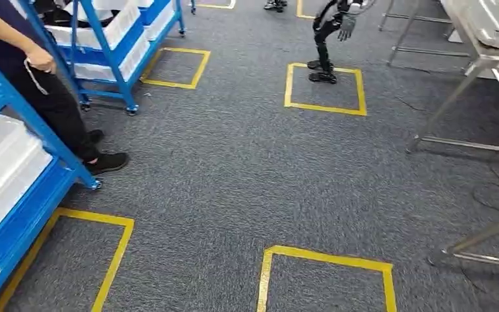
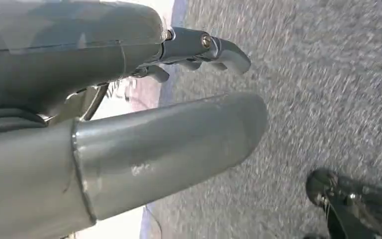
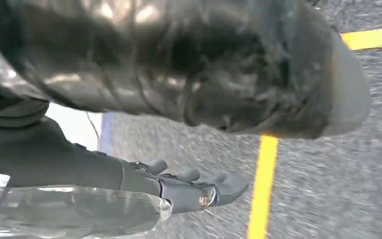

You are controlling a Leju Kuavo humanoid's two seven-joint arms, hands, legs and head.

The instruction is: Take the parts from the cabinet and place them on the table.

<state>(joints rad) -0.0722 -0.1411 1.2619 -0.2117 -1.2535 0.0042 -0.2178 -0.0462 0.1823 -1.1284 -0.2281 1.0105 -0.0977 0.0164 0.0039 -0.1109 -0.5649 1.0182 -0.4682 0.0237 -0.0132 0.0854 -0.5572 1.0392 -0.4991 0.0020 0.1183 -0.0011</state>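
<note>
A blue cabinet [image 1: 36, 127] stands at the near left of the head view, with white bins [image 1: 0, 162] on its shelves; I cannot make out any parts in them. The metal table [image 1: 477, 62] is at the right, seen by its frame and legs. My left hand [image 2: 129, 99] hangs over the grey carpet, its thumb and fingers [image 2: 214, 47] stretched out and apart with nothing between them. My right hand [image 3: 79, 154] also hangs above the carpet, its fingers [image 3: 204, 191] extended and holding nothing.
A person [image 1: 45, 97] in dark clothes stands between the near cabinet and a second blue cabinet [image 1: 114, 45] further back. Another robot [image 1: 328, 39] stands on a yellow taped square [image 1: 325, 88]. More taped squares mark the carpet, one just ahead [image 1: 325, 257].
</note>
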